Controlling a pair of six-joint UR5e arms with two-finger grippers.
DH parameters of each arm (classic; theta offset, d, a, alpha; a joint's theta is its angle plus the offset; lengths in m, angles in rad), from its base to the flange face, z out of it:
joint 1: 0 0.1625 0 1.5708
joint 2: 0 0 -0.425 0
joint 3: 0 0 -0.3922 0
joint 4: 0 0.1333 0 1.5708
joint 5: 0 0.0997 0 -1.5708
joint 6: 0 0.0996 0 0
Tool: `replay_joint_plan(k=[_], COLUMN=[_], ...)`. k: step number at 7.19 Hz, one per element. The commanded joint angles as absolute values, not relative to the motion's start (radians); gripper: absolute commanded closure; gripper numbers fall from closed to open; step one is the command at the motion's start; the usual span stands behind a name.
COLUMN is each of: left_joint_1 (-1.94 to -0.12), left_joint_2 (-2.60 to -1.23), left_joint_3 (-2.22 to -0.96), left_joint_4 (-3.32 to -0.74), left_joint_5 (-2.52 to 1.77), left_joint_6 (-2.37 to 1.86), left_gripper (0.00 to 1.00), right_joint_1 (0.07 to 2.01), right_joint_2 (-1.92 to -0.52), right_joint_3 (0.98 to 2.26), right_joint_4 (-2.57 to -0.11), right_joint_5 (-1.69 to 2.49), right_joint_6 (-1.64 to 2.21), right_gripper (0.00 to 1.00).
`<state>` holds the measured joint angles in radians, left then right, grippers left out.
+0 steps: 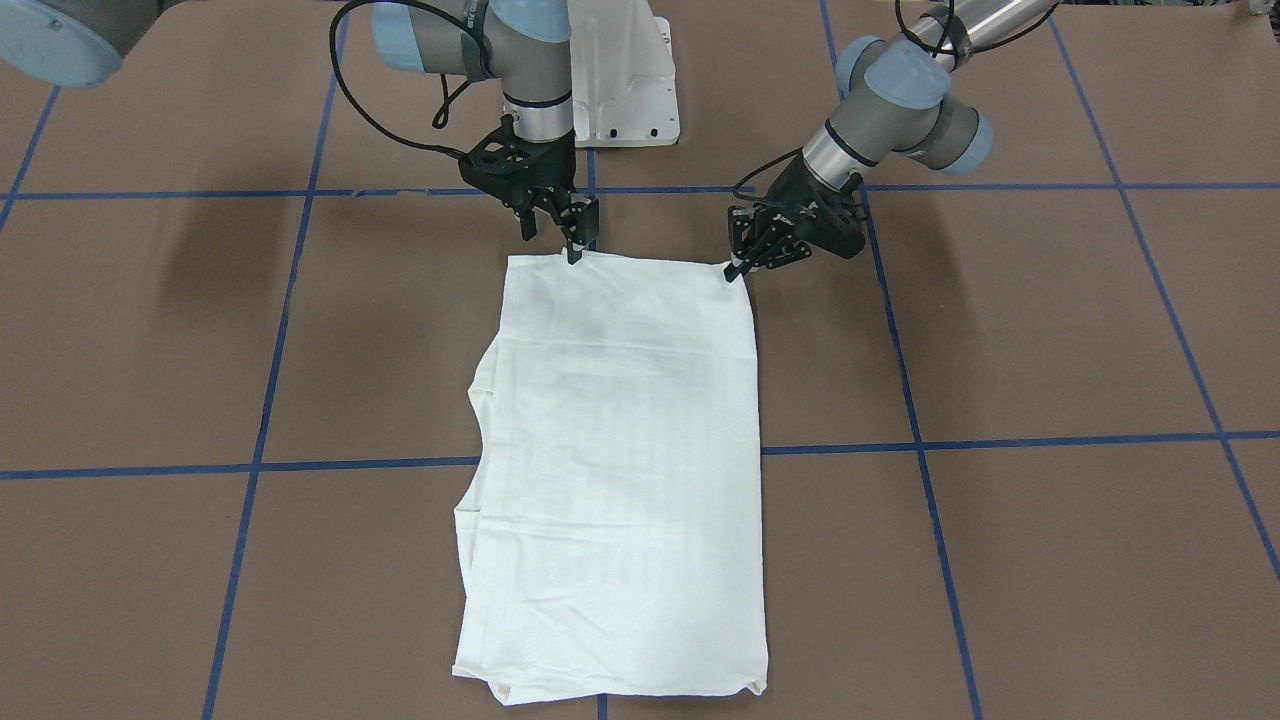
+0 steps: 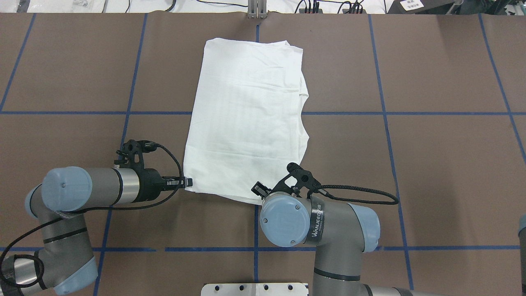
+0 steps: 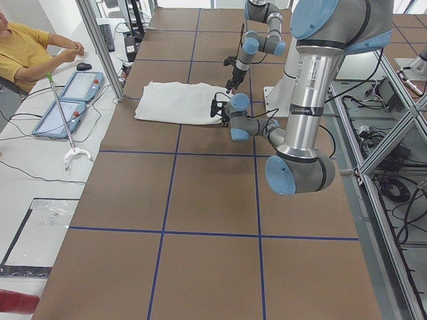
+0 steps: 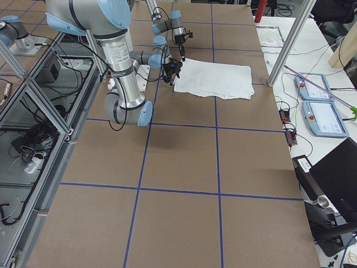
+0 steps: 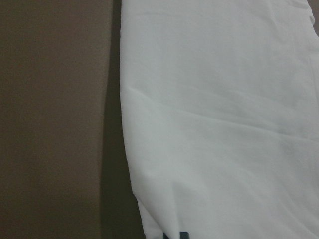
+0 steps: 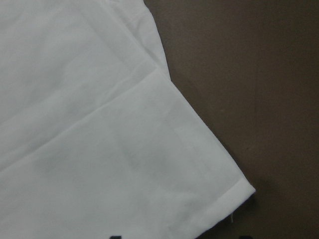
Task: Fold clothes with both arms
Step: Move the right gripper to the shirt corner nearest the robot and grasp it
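The left jaws, at the end of the left arm (image 1: 885, 110), are drawn together at one near corner of the white T-shirt (image 1: 620, 450). They seem to pinch the cloth there, though the pinch itself is too small to see surely; the left wrist view shows only a dark tip at the bottom middle, against the cloth. The right jaws, under the right arm (image 1: 530, 70), stand apart: in the front-facing view one finger touches the near edge close to the other corner, while the second is over the bare surface (image 1: 1050, 330). The right wrist view shows two dark tips wide apart with the hemmed corner just ahead of them, so this corner is not yet gripped. Reading the overhead view as a clock with the robot at 6, the T-shirt lies flat in the middle of the surface as a long narrow rectangle that runs from the jaws toward 12 o'clock. The left jaws are at its 7 o'clock corner and the right jaws at its 5 o'clock corner. No sleeve sticks out, and doubled layers show along the 3 o'clock side, so the sideways folds appear done. What is left, by this judgement, is to close the right jaws and carry the near edge toward 12 o'clock to halve the length.
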<state>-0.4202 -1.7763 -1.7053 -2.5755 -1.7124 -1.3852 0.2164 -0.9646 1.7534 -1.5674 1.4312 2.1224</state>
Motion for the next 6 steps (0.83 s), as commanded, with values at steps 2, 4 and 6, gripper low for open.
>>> replay_joint_plan(k=[2, 4, 6], left_joint_1=[-0.420, -0.420, -0.420], left_joint_2=[-1.775, -1.775, -1.775], left_joint_3=[-1.710, -1.712, -1.713], left_joint_4=[-2.576, -2.576, -2.576], left_joint_5=[-1.704, -1.704, -1.704], left_joint_6=[-1.385, -1.385, -1.385], left_gripper=[1.00, 1.00, 1.00], right_joint_1=[0.216, 0.216, 0.216], right_joint_2=[-0.933, -0.931, -0.930], right_joint_3=[1.709, 1.706, 1.703], right_joint_4=[-1.568, -1.568, -1.568], right_joint_5=[1.421, 1.405, 1.396], right_joint_6=[2.149, 2.152, 2.152], right_gripper=[0.21, 0.28, 0.29])
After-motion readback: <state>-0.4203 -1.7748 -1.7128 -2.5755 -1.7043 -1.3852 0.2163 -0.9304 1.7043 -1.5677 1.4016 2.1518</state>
